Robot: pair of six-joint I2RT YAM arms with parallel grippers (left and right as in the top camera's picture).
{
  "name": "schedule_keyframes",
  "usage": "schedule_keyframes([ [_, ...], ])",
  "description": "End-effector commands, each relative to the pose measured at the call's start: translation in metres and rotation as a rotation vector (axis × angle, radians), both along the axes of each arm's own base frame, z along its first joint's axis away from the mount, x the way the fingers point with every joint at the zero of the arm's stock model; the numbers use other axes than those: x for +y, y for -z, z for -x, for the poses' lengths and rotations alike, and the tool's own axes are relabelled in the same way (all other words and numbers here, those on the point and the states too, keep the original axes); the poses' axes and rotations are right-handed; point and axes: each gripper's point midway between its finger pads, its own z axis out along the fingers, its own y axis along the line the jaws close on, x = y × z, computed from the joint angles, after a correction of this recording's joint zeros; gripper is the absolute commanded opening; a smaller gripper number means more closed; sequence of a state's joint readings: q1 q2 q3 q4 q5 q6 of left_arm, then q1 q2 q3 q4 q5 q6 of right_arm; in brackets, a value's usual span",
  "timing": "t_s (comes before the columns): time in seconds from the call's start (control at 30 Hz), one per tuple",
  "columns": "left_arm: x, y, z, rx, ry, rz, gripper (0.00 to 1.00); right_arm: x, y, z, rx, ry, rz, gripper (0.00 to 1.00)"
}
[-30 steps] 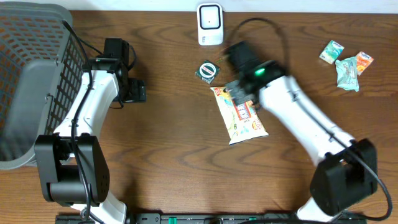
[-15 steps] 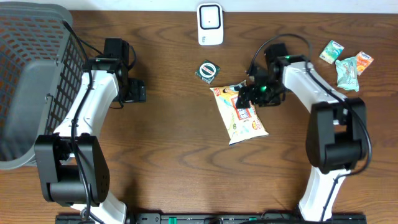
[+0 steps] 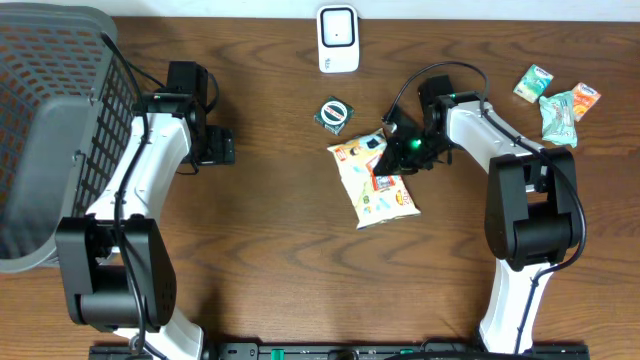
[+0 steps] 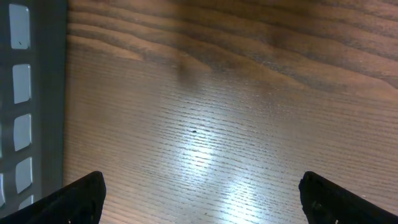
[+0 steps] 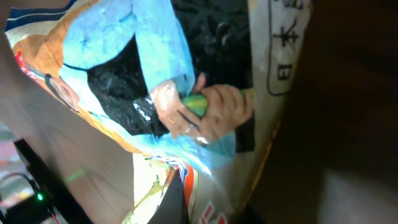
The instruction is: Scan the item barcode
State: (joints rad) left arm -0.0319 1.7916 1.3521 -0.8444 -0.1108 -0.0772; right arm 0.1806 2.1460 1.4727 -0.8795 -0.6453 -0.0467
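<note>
**Right pincer clamps the snack bag's edge, with the scanner still well apart**

Overhead: The snack bag (image 3: 372,180) lies mid-bench, print side up. The right pincer (image 3: 402,150) is closed on its upper right edge. The scanner (image 3: 338,38) stands at the far edge of the bench (image 3: 280,250), well apart from the bag, and a square packet (image 3: 334,113) sits between them. The left pincer (image 3: 215,147) hangs near the basket (image 3: 50,120) and holds nothing. Compared with a second ago, the bag has slid left and turned a little. The right arm, then stretched across the bench, has folded in behind the bag, and its jaws, open then, have closed.

Left wrist: The left pincer (image 4: 199,208) is spread wide, with a fingertip in each lower corner and only bare wood between them.

Right wrist: The bag's crinkled film (image 5: 155,93) fills about half the view. The pincer's own dark fingertips are at the bottom middle, and no barcode shows.

Risks: The grip is on a thin edge, so the bag may slip out or swing on the lift. The limp film could fold over the barcode, and it is not clear which face carries it. A low sweep toward the scanner could knock the square packet.
</note>
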Motion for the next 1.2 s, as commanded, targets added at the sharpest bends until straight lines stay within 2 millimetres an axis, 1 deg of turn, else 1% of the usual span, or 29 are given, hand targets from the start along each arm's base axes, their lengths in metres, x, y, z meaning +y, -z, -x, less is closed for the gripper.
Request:
schedule_keyframes([
  [0.0, 0.001, 0.001, 0.002, 0.008, 0.003, -0.008, 0.98, 0.007, -0.033, -0.023, -0.056, 0.083, -0.074, 0.01],
  [0.07, 0.001, 0.001, 0.002, 0.008, 0.003, -0.008, 0.98, 0.004, -0.058, -0.037, -0.121, 0.118, -0.090, 0.01],
  [0.13, 0.001, 0.001, 0.002, 0.008, 0.003, -0.008, 0.98, 0.002, -0.091, -0.052, -0.218, 0.138, -0.107, 0.01],
  [0.23, 0.001, 0.001, 0.002, 0.008, 0.004, -0.007, 0.98, -0.004, -0.133, -0.073, -0.358, 0.200, -0.107, 0.02],
  [0.27, 0.001, 0.001, 0.002, 0.008, 0.004, -0.007, 0.98, -0.005, -0.143, -0.080, -0.399, 0.221, -0.106, 0.01],
  [0.33, 0.001, 0.001, 0.002, 0.008, 0.003, -0.008, 0.97, -0.009, -0.171, -0.099, -0.506, 0.294, -0.111, 0.01],
  [0.37, 0.001, 0.001, 0.002, 0.008, 0.003, -0.008, 0.98, -0.008, -0.177, -0.104, -0.533, 0.309, -0.119, 0.01],
  [0.4, 0.001, 0.001, 0.002, 0.008, 0.003, -0.008, 0.98, -0.004, -0.194, -0.118, -0.589, 0.352, -0.164, 0.01],
  [0.47, 0.001, 0.001, 0.002, 0.008, 0.004, -0.007, 0.98, 0.002, -0.205, -0.133, -0.632, 0.395, -0.218, 0.01],
  [0.5, 0.001, 0.001, 0.002, 0.008, 0.003, -0.008, 0.98, 0.008, -0.215, -0.147, -0.669, 0.437, -0.262, 0.01],
  [0.53, 0.001, 0.001, 0.002, 0.008, 0.003, -0.008, 0.98, 0.011, -0.215, -0.153, -0.678, 0.457, -0.279, 0.01],
  [0.63, 0.001, 0.001, 0.002, 0.008, 0.003, -0.008, 0.98, 0.026, -0.229, -0.182, -0.764, 0.522, -0.392, 0.01],
  [0.73, 0.001, 0.001, 0.002, 0.008, 0.003, -0.008, 0.98, 0.037, -0.230, -0.207, -0.857, 0.572, -0.479, 0.02],
  [0.8, 0.001, 0.001, 0.002, 0.008, 0.003, -0.008, 0.98, 0.037, -0.225, -0.224, -0.944, 0.619, -0.483, 0.02],
  [0.93, 0.001, 0.001, 0.002, 0.008, 0.003, -0.008, 0.98, 0.028, -0.212, -0.252, -1.078, 0.766, -0.449, 0.01],
  [1.07, 0.001, 0.001, 0.002, 0.008, 0.003, -0.008, 0.98, 0.034, -0.199, -0.268, -1.073, 0.791, -0.463, 0.01],
  [1.17, 0.001, 0.001, 0.002, 0.008, 0.003, -0.008, 0.98, 0.043, -0.187, -0.279, -1.052, 0.796, -0.477, 0.01],
])
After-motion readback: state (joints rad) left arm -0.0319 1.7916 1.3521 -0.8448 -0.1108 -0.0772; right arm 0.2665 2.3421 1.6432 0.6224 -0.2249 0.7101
